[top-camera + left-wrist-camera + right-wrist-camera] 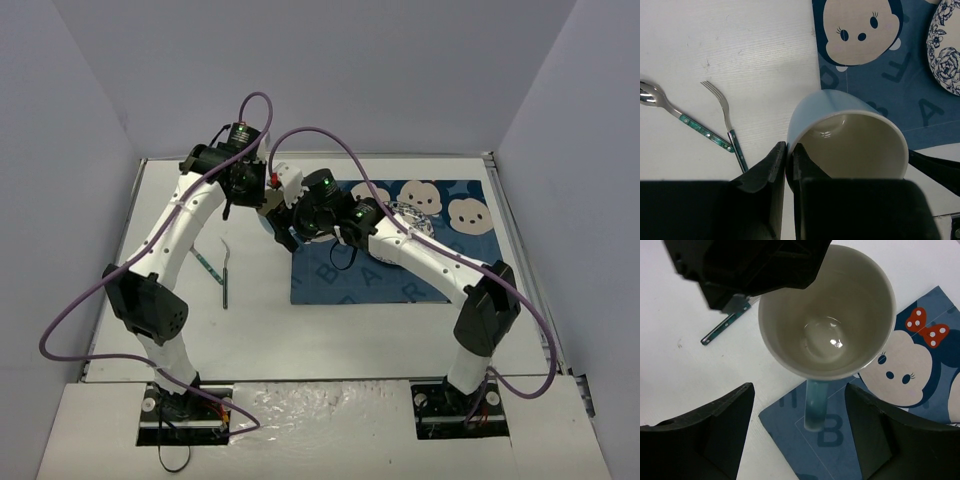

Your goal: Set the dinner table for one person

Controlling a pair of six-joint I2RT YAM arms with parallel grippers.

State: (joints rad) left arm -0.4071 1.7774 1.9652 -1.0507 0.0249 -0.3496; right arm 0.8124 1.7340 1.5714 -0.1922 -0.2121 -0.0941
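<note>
A light blue mug (850, 145) with a cream inside is held up over the left edge of the blue cartoon-face placemat (880, 75). My left gripper (789, 147) is shut on the mug's rim, one finger inside and one outside. In the right wrist view the mug (825, 315) fills the top, and its handle (816, 407) points down between my right gripper's (799, 392) open fingers, which stand apart from it. The white dinner table (300, 330) lies beneath. In the top view both grippers meet near the placemat's left edge (300, 250), and the mug is mostly hidden.
A fork (727, 120) and a spoon (670, 107) with green handles lie on the table left of the placemat; they also show in the top view (222, 265). A blue-flowered plate (947, 50) sits on the placemat. Walls enclose the table.
</note>
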